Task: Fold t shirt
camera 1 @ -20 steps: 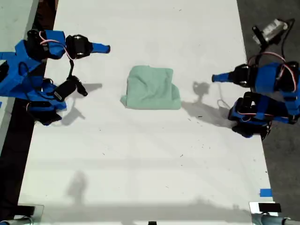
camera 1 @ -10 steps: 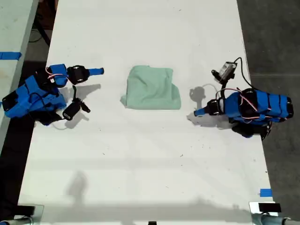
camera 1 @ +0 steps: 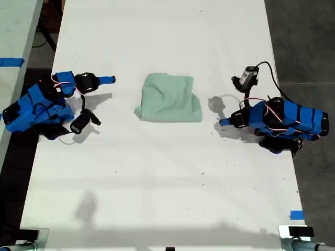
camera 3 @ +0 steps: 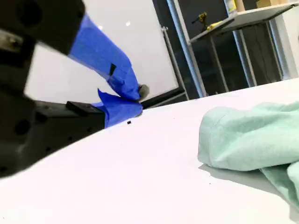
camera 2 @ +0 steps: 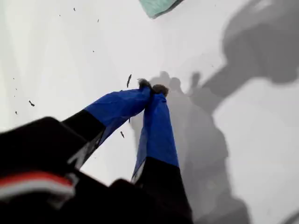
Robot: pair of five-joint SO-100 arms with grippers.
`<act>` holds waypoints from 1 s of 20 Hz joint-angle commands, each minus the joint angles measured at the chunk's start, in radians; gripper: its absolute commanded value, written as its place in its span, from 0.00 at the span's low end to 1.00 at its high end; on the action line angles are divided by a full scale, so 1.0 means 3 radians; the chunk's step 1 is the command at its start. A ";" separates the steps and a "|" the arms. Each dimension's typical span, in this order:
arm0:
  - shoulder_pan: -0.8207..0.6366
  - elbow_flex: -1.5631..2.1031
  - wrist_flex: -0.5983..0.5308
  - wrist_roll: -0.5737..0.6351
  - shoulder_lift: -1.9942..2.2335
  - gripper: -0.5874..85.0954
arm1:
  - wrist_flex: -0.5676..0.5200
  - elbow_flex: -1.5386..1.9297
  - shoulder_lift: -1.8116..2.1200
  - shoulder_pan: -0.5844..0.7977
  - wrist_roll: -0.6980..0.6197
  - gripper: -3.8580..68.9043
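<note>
The t shirt [camera 1: 170, 98] is a pale mint-green bundle, folded small, lying on the white table [camera 1: 157, 178] between the two arms. My first gripper [camera 1: 224, 122] is shut with nothing in it. It rests low over the table just off the shirt's side on the exterior view's right, and a corner of the shirt [camera 2: 159, 5] shows beyond its tips [camera 2: 152, 87]. My second gripper [camera 1: 110, 80] is also shut and empty, well clear of the shirt on the exterior view's left. In the second wrist view the shirt [camera 3: 252, 135] lies apart from that gripper [camera 3: 139, 95].
Both blue arms sit folded down near the table's side edges in the exterior view. Blue tape [camera 1: 296, 215] marks the table's lower corner on the exterior view's right. Dark floor lies beyond that edge. A metal shelf frame [camera 3: 210, 32] stands behind the table.
Both arms have drawn back and dropped lower. My first gripper came down toward the table beside the shirt. The shirt has not moved.
</note>
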 commanded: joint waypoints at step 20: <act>0.0092 0.0143 0.0015 -0.0077 0.0031 0.00 | 0.0020 0.0164 0.0041 0.0072 0.0220 0.06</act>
